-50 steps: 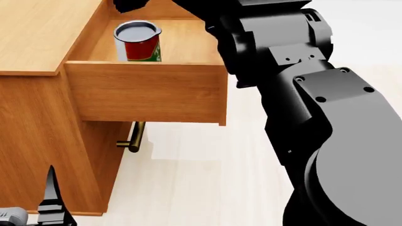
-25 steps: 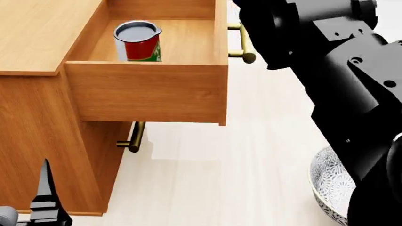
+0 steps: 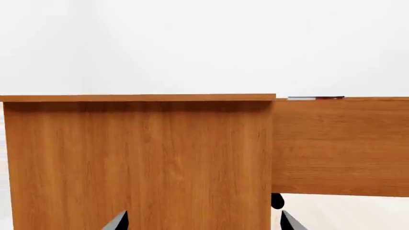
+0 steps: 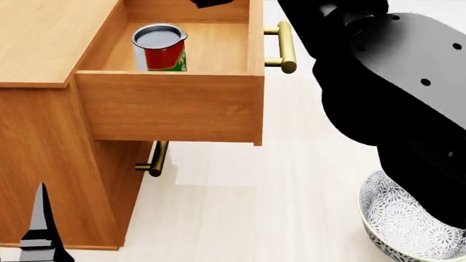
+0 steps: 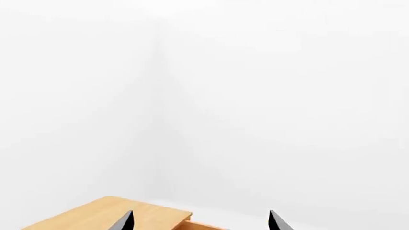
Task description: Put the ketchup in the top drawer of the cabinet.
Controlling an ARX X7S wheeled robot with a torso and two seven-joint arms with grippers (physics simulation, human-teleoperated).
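Note:
The ketchup (image 4: pixel 159 48), a red-labelled tin with a grey lid, stands upright inside the open top drawer (image 4: pixel 171 106) of the cabinet (image 4: pixel 43 38). No gripper touches it. The drawer's brass handle (image 4: pixel 285 46) points to the right. My right arm (image 4: pixel 393 82) rises above and to the right of the drawer. In the right wrist view my right gripper (image 5: pixel 201 221) is open and empty, high over the cabinet top (image 5: pixel 108 215). My left gripper (image 3: pixel 203 223) is open and faces the cabinet's side (image 3: pixel 141 163). One of its fingers (image 4: pixel 40 218) shows low by the cabinet's near corner.
The lower drawer's brass handle (image 4: pixel 154 160) sticks out under the open drawer. A patterned white bowl (image 4: pixel 404 224) sits on the pale floor at the right, partly under my right arm. The open drawer's side (image 3: pixel 338 143) overhangs the floor.
My right arm has lifted away from the drawer and swung right, uncovering the brass handle and the bowl. The left gripper finger has shifted a little left in view. The ketchup has not moved.

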